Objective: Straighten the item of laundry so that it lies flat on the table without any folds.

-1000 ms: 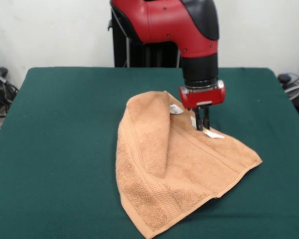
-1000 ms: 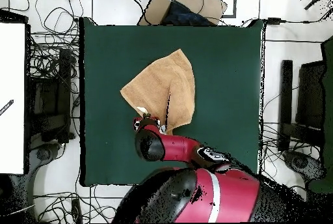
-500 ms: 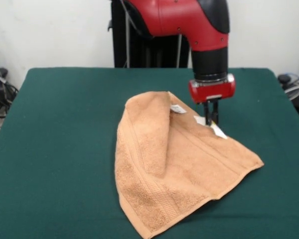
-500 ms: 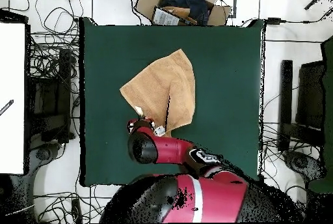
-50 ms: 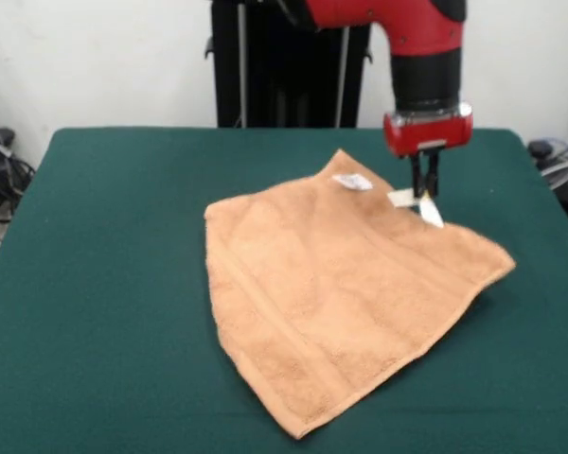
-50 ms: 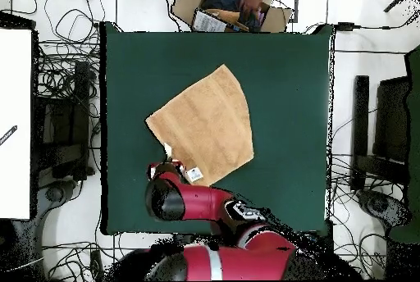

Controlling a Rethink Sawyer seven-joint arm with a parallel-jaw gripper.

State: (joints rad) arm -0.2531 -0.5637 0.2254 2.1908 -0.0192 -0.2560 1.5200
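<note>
Peach-orange terry towel [image 5: 341, 293]: soft, limp, light | red gripper [image 5: 424, 196] pinched on its far edge beside the white label [image 5: 353, 182] | you tug edges gently across the dark green felt table [image 5: 104, 284].

Robot lab: green-topped table [image 6: 287, 90] ringed by tangled cables [image 6: 61, 74], equipment racks, white wall.

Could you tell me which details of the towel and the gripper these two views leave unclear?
- Overhead view: the arm covers the gripper, so its grasp point is hidden.
- Front view: the gripper is at the towel's edge by a white label; whether it pinches cloth or label is too small to tell.
- Both views: label print unreadable; the towel's underside is hidden.
</note>
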